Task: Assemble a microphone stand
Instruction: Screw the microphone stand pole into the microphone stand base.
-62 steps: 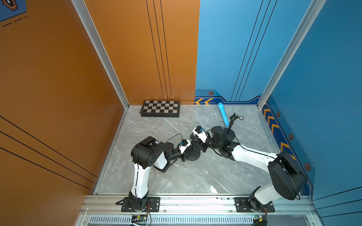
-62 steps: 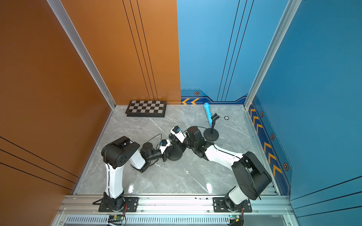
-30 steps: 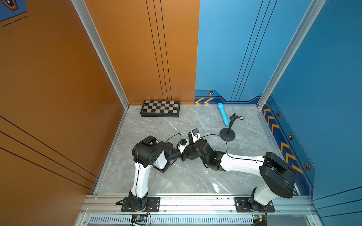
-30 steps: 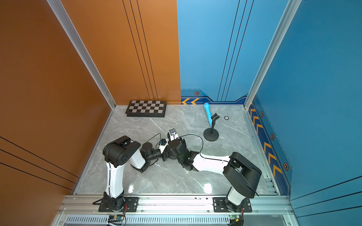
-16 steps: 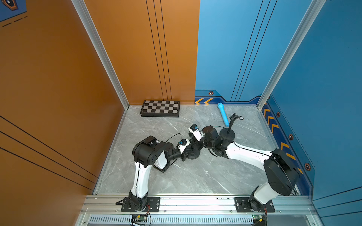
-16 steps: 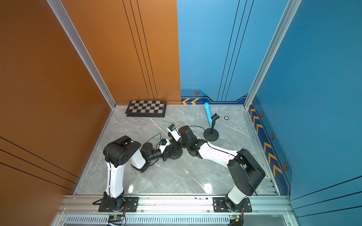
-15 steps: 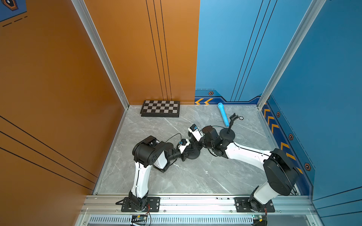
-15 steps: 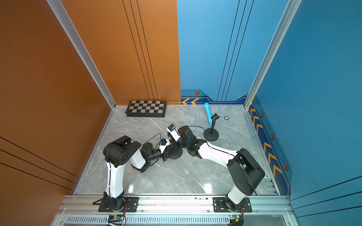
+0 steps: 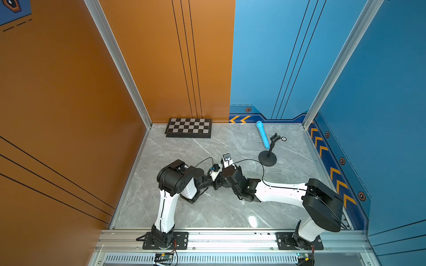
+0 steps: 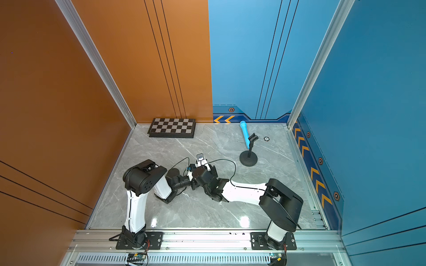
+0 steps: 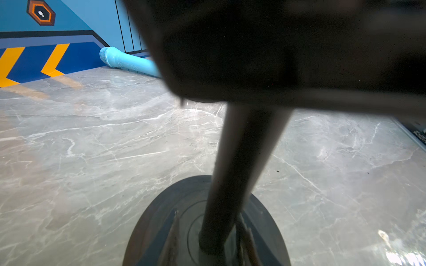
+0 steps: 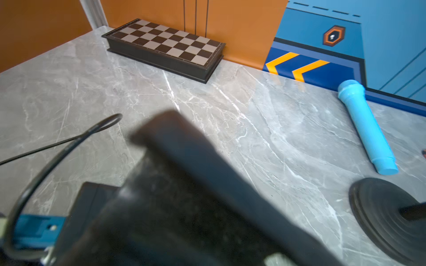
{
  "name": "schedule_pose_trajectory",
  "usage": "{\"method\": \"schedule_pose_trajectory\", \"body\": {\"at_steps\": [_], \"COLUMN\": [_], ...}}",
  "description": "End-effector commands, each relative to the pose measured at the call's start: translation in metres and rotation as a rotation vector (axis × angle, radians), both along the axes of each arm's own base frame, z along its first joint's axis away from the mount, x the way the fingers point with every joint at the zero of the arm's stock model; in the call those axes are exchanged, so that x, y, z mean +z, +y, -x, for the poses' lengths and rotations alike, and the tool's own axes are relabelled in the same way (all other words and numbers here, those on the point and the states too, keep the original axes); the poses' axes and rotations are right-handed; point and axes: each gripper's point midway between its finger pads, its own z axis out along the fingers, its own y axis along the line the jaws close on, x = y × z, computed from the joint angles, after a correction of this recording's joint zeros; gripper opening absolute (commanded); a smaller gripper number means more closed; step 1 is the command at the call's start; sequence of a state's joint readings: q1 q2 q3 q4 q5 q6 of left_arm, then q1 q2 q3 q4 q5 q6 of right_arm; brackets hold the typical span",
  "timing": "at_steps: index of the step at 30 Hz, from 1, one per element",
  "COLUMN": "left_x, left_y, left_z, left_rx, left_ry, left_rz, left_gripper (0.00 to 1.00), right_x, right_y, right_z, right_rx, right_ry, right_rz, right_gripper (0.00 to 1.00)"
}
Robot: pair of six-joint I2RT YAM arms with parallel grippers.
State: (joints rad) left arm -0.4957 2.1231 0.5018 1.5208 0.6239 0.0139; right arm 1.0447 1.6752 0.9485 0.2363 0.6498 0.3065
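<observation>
both arms are folded low over the middle of the table (image 9: pixel 207 211), their wrists all but touching.

in the left wrist view the left gripper (image 11: pixel 207 213) is down at a round black base (image 11: pixel 147 221). its fingers (image 11: pixel 171 232) stand either side of the foot of a dark pole (image 11: pixel 242 161) that rises from the base's middle. one finger is clear of the pole and the other is just beside it, so the jaws stand apart and are not pinching. the pole's top runs into a big dark blur that i can't make out.

in both top views the right gripper (image 9: pixel 222 176) hangs over that same spot, hard against the left one, and the base is mostly hidden under them. its fingers are out of sight, and a dark blurred shape blocks much of the right wrist view. i can't tell whether it is open, closed or holding anything.

well apart from the arms, toward the back right, a stand (image 9: pixel 267 159) is upright on its round foot with a clip on top. a blue mic (image 9: pixel 262 134) lies flat just behind it, head toward the back wall. a small ring (image 9: pixel 283 138) lies near the clip. a closed board (image 9: pixel 188 127) sits against the orange wall.
</observation>
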Motion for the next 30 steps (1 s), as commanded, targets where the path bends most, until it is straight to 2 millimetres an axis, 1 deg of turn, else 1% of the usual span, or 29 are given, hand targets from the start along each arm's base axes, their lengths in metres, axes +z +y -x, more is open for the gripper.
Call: {"method": "schedule_pose_trajectory", "body": {"at_steps": [1, 2, 4, 6, 7, 10, 12, 15, 18, 20, 21, 24, 26, 27, 30], "left_x": [-0.04, -0.04, -0.041, -0.041, -0.041, -0.04, -0.04, -0.04, -0.04, -0.04, -0.04, -0.04, -0.04, -0.04, -0.04], "left_y": [0.004, 0.005, 0.005, 0.004, 0.004, 0.004, 0.003, 0.003, 0.003, 0.003, 0.003, 0.003, 0.004, 0.003, 0.003], "left_z": [0.006, 0.005, 0.006, 0.007, 0.007, 0.007, 0.007, 0.009, 0.009, 0.008, 0.008, 0.009, 0.008, 0.009, 0.008], "left_rx": [0.026, 0.028, 0.024, 0.021, 0.02, 0.015, 0.011, 0.008, 0.006, 0.006, 0.006, 0.006, 0.01, 0.01, 0.01], "left_ry": [0.135, 0.132, 0.136, 0.136, 0.136, 0.136, 0.134, 0.136, 0.137, 0.133, 0.135, 0.135, 0.134, 0.137, 0.135], "left_rz": [-0.078, -0.077, -0.078, -0.078, -0.078, -0.077, -0.075, -0.076, -0.075, -0.076, -0.076, -0.076, -0.077, -0.077, -0.076], "left_gripper": [0.43, 0.43, 0.42, 0.43, 0.43, 0.42, 0.43, 0.43, 0.43, 0.43, 0.43, 0.42, 0.43, 0.43, 0.43], "right_x": [-0.021, -0.02, -0.015, -0.009, -0.004, 0.009, 0.015, 0.017, 0.016, 0.018, 0.018, 0.019, 0.018, 0.018, 0.016], "right_y": [-0.006, -0.004, -0.002, 0.002, 0.005, 0.004, 0.005, 0.008, 0.013, 0.013, 0.013, 0.009, 0.003, -0.001, -0.014], "right_z": [0.003, 0.003, 0.0, 0.003, 0.007, 0.011, 0.014, 0.012, 0.008, -0.001, -0.006, -0.017, -0.02, -0.021, -0.019], "right_rx": [-0.03, -0.003, 0.069, 0.176, 0.249, 0.392, 0.487, 0.594, 0.642, 0.615, 0.595, 0.523, 0.438, 0.383, 0.157], "right_ry": [0.041, 0.058, 0.104, 0.153, 0.176, 0.207, 0.214, 0.223, 0.201, 0.172, 0.16, 0.118, 0.091, 0.069, -0.012], "right_rz": [0.05, 0.031, -0.025, -0.066, -0.077, -0.083, -0.084, -0.09, -0.089, -0.085, -0.079, -0.06, -0.065, -0.072, -0.066], "right_gripper": [0.0, 0.04, 0.23, 0.36, 0.42, 0.5, 0.53, 0.54, 0.54, 0.5, 0.46, 0.17, 0.05, 0.0, 0.0]}}
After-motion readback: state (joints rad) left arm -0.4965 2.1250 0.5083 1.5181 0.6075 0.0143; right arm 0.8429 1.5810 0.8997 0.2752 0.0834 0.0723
